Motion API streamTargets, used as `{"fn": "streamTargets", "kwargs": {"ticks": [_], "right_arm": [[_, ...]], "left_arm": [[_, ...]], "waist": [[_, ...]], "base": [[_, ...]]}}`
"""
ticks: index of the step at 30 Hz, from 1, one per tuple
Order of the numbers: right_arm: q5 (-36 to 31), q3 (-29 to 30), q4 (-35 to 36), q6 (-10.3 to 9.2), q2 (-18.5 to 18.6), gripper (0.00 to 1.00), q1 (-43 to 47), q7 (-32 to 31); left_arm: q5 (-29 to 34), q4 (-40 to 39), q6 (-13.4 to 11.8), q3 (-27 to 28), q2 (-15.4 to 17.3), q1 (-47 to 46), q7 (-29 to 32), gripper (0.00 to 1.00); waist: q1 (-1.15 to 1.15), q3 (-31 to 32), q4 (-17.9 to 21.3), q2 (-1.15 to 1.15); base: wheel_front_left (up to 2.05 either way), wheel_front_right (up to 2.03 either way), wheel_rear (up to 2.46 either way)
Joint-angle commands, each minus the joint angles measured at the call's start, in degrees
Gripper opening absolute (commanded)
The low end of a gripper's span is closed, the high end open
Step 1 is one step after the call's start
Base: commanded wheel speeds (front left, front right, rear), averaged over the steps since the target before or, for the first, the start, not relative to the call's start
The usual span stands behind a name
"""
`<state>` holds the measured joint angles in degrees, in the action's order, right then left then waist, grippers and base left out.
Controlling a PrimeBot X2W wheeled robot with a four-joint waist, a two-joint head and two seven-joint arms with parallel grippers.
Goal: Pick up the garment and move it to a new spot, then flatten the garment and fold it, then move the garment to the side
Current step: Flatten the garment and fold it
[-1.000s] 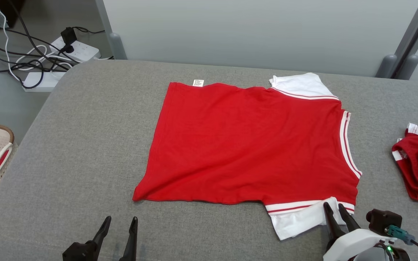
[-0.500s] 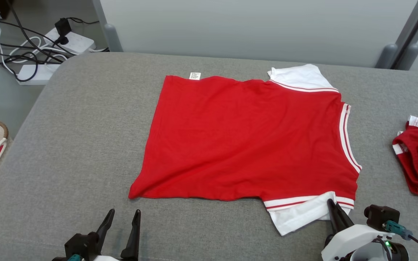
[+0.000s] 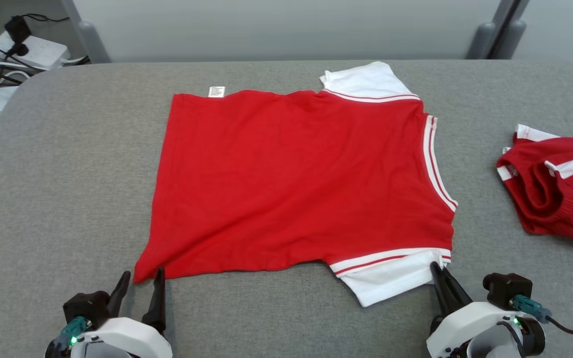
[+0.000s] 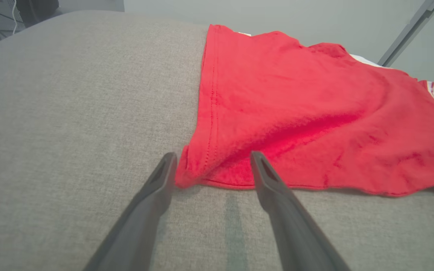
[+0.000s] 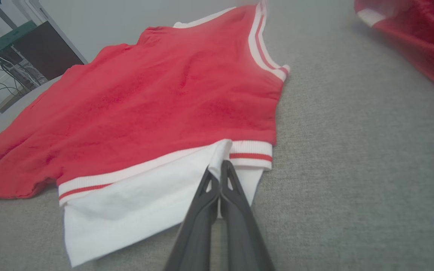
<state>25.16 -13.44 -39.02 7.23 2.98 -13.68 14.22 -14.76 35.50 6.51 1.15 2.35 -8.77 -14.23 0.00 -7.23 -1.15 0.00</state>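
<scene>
Nearest the front edge of the worktop (image 3: 67, 149), the right gripper (image 5: 220, 167) is clenched on the near sleeve (image 5: 134, 203) of the shirt (image 3: 296, 174), with a fold of white cloth pinched at its tips. The left gripper (image 4: 213, 158) stands spread wide, its fingers straddling the hem corner (image 4: 194, 169) but not gripping it. This pairing suggests both near ends are to be taken together so the near side moves evenly. The shirt lies spread over the middle of the worktop, collar toward the right edge, its red cloth faintly rippled. That would suit smoothing or a first fold. Its far sleeve (image 3: 366, 79) points to the back edge. A second garment (image 3: 555, 194) sits bunched at the right edge, well apart, probably set aside.
</scene>
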Motion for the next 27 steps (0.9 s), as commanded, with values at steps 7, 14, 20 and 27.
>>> {"fn": "streamTargets", "kwargs": {"ticks": [7, 14, 20, 27], "right_arm": [[0.45, -1.83, 3.35, 0.25, 0.39, 0.0, -0.72, 0.78], [1.17, -2.26, 4.68, 0.25, 0.85, 0.0, -0.41, 0.78], [1.44, -2.54, 5.01, 0.25, 1.13, 0.0, -0.47, 0.78], [1.88, -2.73, 4.97, 0.25, 1.5, 0.0, 0.0, 0.78]], "left_arm": [[-0.47, 4.51, 0.59, 5.31, 1.4, -4.94, -0.77, 1.0], [-1.17, 6.41, 0.9, 7.25, 1.38, -6.1, -0.77, 0.93], [-2.43, 5.57, 0.96, 5.95, 1.17, -6.03, -0.77, 0.28], [-4.57, 4.31, 0.97, 3.39, 1.74, -5.14, -0.77, 0.0]], "waist": [[0.0, -1.33, 2.14, 0.0], [0.0, -1.9, 2.71, 0.0], [0.0, -1.9, 2.97, 0.0], [0.0, -1.19, 2.87, 0.0]], "base": [[0.0, 0.0, 0.0], [0.0, 0.0, 0.0], [0.0, 0.0, 0.0], [0.0, 0.0, 0.0]]}}
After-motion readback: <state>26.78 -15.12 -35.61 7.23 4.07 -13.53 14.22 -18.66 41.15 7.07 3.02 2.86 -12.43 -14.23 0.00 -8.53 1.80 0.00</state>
